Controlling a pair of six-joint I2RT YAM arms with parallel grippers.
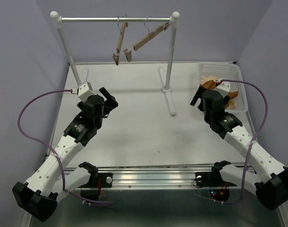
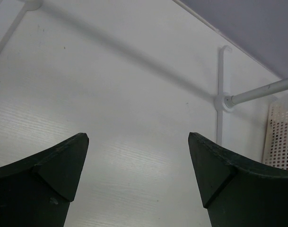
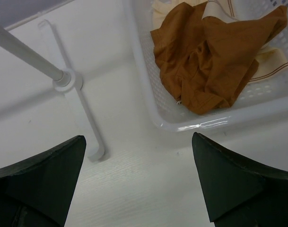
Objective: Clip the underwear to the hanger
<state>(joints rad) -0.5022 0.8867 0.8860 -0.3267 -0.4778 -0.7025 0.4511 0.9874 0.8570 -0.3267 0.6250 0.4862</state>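
Note:
The rust-brown underwear (image 3: 207, 52) lies crumpled in a white basket (image 3: 181, 125), its pale waistband at the far side. In the top view the underwear (image 1: 210, 83) is mostly hidden behind my right wrist. Two pale wooden hangers hang tilted from the rack's bar: one on the left (image 1: 119, 41), one on the right (image 1: 150, 37). My right gripper (image 3: 138, 137) is open and empty over the table just short of the basket's near left corner; it also shows in the top view (image 1: 197, 98). My left gripper (image 2: 138, 137) is open and empty over bare table at the left (image 1: 110, 100).
A pale peach-cream cloth (image 3: 272, 60) lies under the underwear in the basket (image 1: 219, 66). The white rack (image 1: 115, 19) stands at the back, its right foot (image 1: 171, 101) reaching toward the table's middle. That foot shows in the right wrist view (image 3: 68, 80) and the left wrist view (image 2: 219, 101).

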